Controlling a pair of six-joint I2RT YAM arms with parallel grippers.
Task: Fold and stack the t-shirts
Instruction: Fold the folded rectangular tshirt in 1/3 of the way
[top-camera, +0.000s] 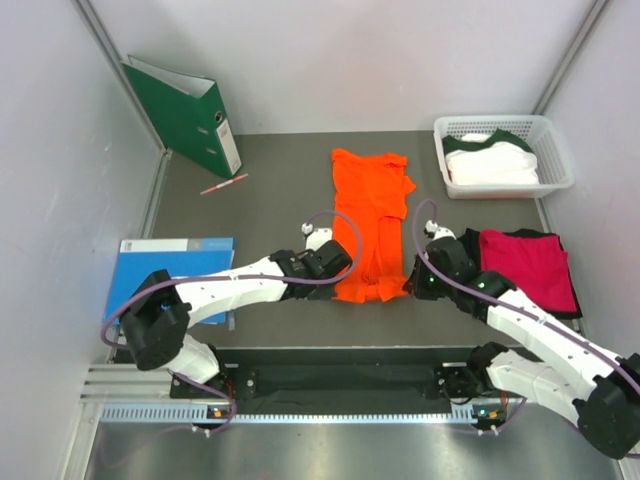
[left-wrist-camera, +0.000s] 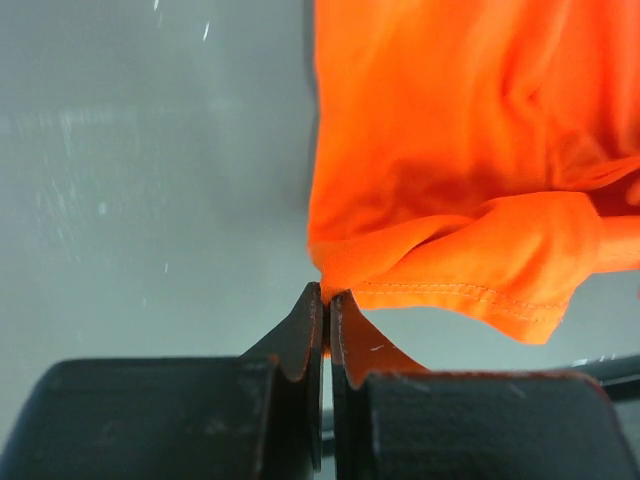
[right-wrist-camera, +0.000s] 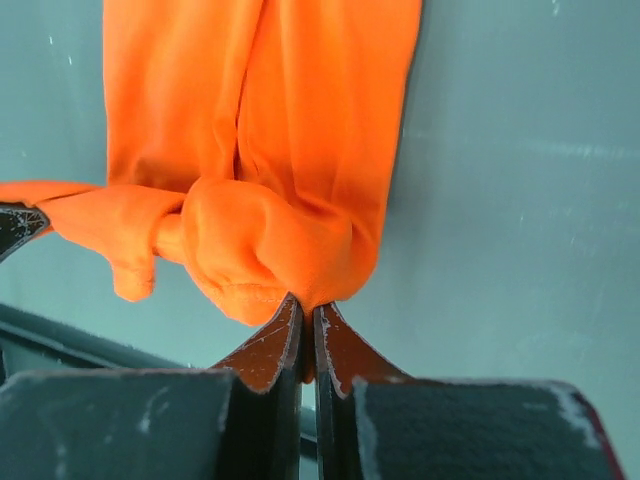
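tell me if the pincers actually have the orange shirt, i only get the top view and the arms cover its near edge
observer: Yes for the left. In its wrist view, the left pincer is shut on a bunched corner of the orange shirt, just under the stitched hem.
operator: and the right one
observer: Its wrist view shows the right pincer shut on a rounded wad of the same shirt, pinched right at the tips.
operator: is the edge tight between them
observer: No. In the right wrist view a loose fold of cloth droops beside the held wad.
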